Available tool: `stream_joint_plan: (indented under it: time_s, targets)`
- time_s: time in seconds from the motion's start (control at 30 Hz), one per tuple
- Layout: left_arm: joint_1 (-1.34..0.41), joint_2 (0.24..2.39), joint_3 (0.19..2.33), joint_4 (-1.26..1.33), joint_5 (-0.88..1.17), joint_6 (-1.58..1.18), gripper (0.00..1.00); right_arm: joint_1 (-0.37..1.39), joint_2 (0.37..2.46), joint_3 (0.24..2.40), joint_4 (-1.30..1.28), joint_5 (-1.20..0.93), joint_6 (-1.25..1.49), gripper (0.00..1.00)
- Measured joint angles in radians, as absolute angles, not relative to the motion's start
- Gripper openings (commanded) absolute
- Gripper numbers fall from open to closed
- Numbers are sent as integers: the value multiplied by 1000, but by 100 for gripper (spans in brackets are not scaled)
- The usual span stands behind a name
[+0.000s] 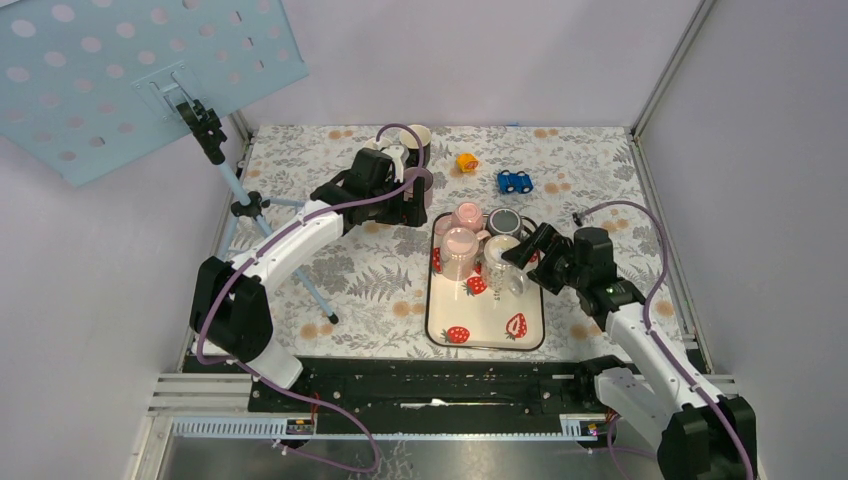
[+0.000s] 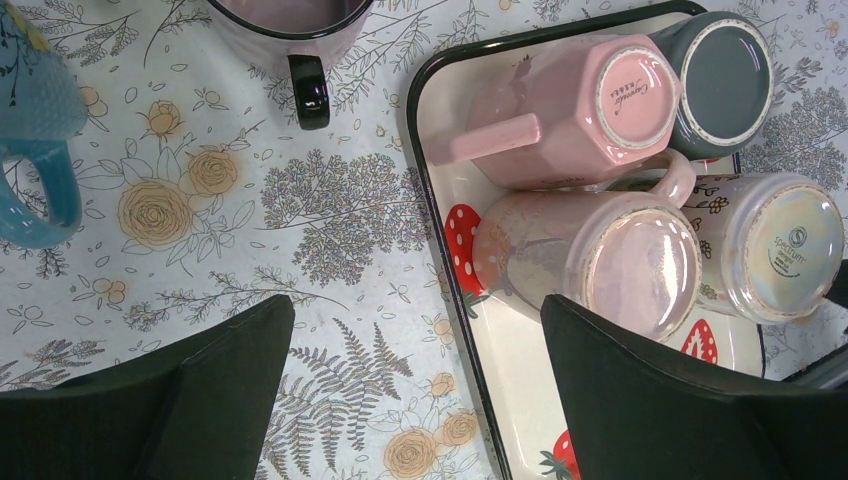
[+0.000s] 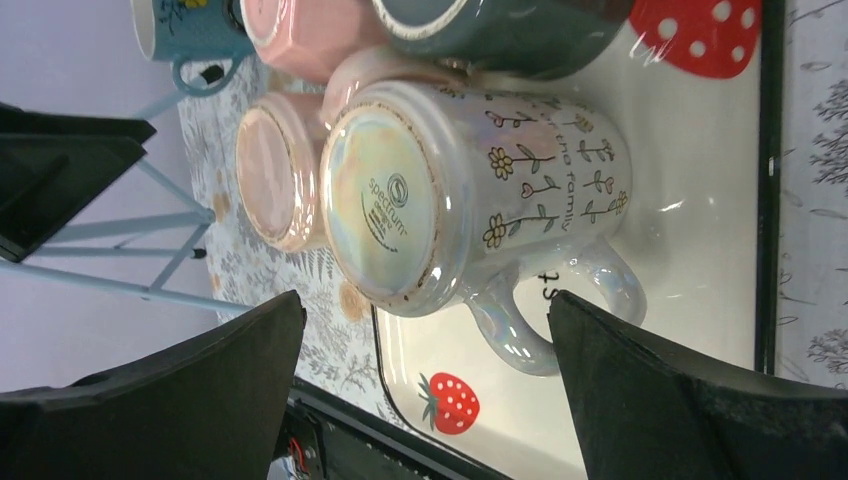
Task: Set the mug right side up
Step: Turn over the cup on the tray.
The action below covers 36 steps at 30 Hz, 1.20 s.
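We see the right gripper (image 3: 425, 330), jaws spread wide and empty, just before the upside-down mug (image 3: 470, 200) on the tray (image 3: 700, 250). Its base reads "spectrum", its side "the family", the rest hidden. Farther off, the left gripper (image 2: 417, 310) gapes too.

- Right claw (image 1: 520, 260) hangs over the strawberry tray (image 1: 487, 338), close beside a pearly mug (image 1: 497, 252).
- Past that mug from the claw: near pink mug (image 1: 458, 250), far pink mug (image 1: 467, 214), grey mug (image 1: 503, 220).
- Left claw (image 1: 410, 205) sits over the floral worktop (image 1: 370, 290), with a cream mug (image 1: 418, 137) beyond it.
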State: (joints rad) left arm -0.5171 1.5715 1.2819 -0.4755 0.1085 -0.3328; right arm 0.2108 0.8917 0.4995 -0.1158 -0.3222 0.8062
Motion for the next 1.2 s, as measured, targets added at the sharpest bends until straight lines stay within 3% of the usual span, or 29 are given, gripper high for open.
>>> stream_joint_plan:
  time_s: [0.33,0.97,1.2]
  targets:
    - [-517,1571,1282,-476,109,-333,99,342,906,524,-221,-237,744,100]
    - [-517,1571,1282,-476,109,-333,99,648,1140,749,-383,48,607,100]
    - [-517,1571,1282,-476,109,-333,99,681,1187,794,-442,148,558,90]
